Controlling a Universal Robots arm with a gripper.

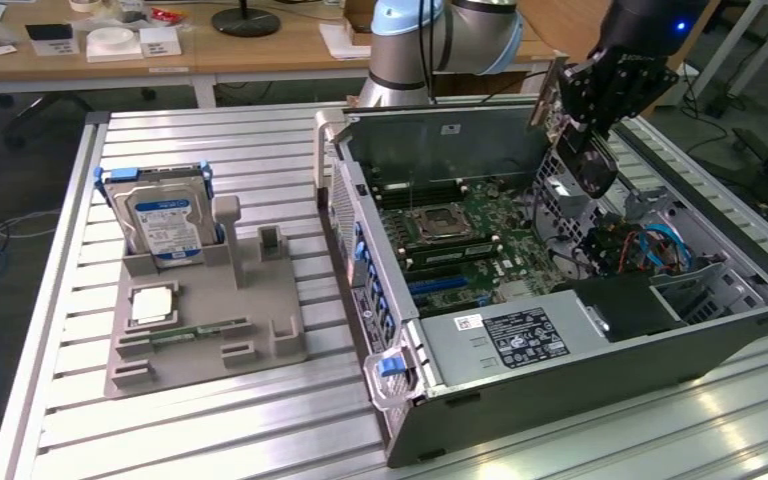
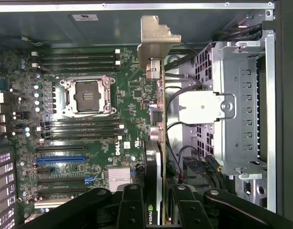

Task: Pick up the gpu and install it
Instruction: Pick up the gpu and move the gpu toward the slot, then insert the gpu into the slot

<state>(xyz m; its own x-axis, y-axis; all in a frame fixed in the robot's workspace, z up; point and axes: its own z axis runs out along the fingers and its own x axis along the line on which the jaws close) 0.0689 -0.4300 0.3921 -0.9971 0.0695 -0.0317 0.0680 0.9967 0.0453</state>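
While the hard drive stood in its holder near the tabletop edge on the exterior view's left, the open computer case lay alongside. Over its far corner on that view's right, the claw clenched the graphics card above the motherboard. Mid-carry, I judged; seating it would need lining up over a slot.

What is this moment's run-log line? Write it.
gripper: shut on gpu | gpu: held above motherboard of open computer case | not seated
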